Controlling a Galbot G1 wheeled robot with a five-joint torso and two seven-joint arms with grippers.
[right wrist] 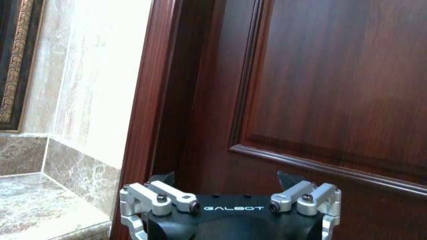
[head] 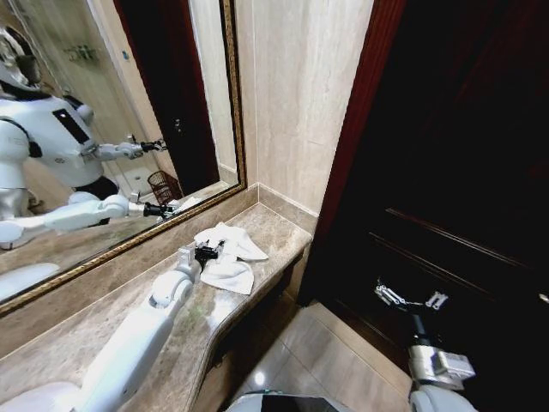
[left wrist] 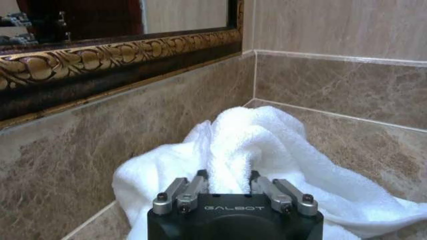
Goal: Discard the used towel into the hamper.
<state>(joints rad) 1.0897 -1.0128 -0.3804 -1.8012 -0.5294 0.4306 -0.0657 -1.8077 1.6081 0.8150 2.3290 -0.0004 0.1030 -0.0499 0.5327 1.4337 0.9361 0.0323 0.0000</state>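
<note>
The white towel point(head: 230, 257) lies crumpled on the marble counter point(head: 103, 335) near its far corner. My left gripper point(head: 208, 252) sits on top of it. In the left wrist view a raised fold of the towel point(left wrist: 260, 145) is pinched between the narrowed fingers of the left gripper point(left wrist: 229, 176). The hamper point(head: 163, 185), a small reddish-brown slatted basket, appears as a reflection in the mirror. My right gripper point(head: 410, 300) hangs open in front of the dark wooden door, away from the counter, with nothing between the fingers of the right gripper point(right wrist: 227, 181).
A gilt-framed mirror point(head: 129, 112) runs along the wall behind the counter. A marble backsplash point(left wrist: 320, 85) closes the corner beyond the towel. The dark wooden door point(head: 446, 154) stands to the right, with tiled floor point(head: 326, 352) below the counter edge.
</note>
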